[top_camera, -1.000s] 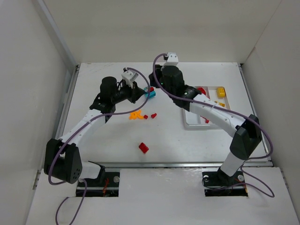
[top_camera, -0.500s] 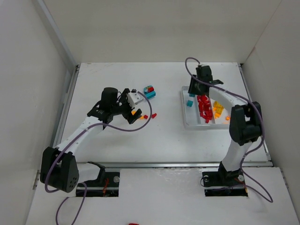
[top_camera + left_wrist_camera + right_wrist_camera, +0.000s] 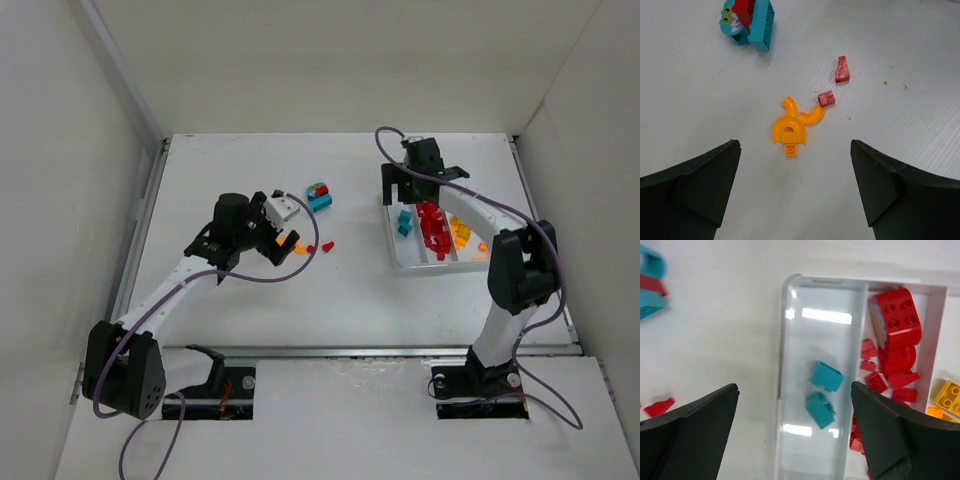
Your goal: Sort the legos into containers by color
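Another teal brick (image 3: pixel 827 376) joins our tray's (image 3: pixel 781 365) left compartment; right gripper (image 3: pixel 795 435) gapes above it; left gripper (image 3: pixel 795 190) gapes over orange pieces (image 3: pixel 788 131).

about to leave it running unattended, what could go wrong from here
1. The open left gripper hangs over the orange pieces. A small red piece sits right beside one of them, so one grab could lift both colours.
2. The teal block carries a red part. Moved as one lump, it would put red among the teal bricks in the tray.
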You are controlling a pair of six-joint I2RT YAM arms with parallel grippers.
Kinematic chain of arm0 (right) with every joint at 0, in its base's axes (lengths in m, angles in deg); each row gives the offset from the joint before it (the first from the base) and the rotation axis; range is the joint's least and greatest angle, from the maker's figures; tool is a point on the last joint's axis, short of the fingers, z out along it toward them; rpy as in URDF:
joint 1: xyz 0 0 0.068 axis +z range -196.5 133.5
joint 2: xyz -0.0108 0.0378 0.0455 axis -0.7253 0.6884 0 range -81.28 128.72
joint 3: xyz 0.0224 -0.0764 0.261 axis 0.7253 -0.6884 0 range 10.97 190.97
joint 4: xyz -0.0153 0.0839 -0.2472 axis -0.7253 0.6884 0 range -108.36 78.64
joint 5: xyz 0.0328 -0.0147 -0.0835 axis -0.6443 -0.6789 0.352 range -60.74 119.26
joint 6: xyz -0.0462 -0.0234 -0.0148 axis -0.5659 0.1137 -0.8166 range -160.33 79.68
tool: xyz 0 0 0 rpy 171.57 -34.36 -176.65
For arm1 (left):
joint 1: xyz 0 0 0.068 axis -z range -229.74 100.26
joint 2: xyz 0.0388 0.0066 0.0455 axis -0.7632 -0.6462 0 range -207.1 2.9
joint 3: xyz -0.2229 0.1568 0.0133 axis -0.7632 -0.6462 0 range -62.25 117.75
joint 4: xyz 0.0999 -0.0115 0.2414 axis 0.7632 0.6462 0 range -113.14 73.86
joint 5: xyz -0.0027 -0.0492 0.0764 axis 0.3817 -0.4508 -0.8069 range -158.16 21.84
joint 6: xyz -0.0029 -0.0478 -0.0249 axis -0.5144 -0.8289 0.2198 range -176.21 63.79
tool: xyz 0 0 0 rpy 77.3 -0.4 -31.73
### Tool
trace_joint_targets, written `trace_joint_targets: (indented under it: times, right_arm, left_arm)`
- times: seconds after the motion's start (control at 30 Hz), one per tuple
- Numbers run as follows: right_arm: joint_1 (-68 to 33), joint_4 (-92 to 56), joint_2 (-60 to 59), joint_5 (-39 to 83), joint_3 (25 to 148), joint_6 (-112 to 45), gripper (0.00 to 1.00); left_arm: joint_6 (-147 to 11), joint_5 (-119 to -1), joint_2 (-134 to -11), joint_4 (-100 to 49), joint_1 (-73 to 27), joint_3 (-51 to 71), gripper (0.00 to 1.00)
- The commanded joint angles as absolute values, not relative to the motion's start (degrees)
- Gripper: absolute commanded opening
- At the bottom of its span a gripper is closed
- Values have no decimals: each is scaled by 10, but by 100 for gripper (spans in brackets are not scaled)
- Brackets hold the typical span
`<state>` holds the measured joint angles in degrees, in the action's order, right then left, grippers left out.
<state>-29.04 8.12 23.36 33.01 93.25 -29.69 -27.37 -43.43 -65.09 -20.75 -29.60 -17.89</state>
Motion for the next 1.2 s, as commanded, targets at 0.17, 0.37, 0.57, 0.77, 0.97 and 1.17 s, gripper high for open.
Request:
trace_joint_targets:
  times: [0.17,0.37,0.57,0.77,0.97,1.17]
  right_arm:
    - [-200,68,171,339,931,-388,100]
    - [-104,63,137,343,913,-454,100]
    - [-71,56,125,348,898,-460,100]
    - [-60,56,130,348,893,-449,100]
    - [-60,56,130,365,893,-443,100]
    - [-60,51,136,377,898,-438,100]
  left_arm:
    - [-342,-470,-611,-238,-296,-198,90]
    - [-365,-480,-606,-243,-296,-209,90]
    - [-378,-486,-600,-260,-296,-215,90]
    - [-383,-486,-589,-267,-296,-228,90]
    - [-388,-496,-584,-278,-296,-233,90]
    - [-388,-496,-584,-283,-296,-238,90]
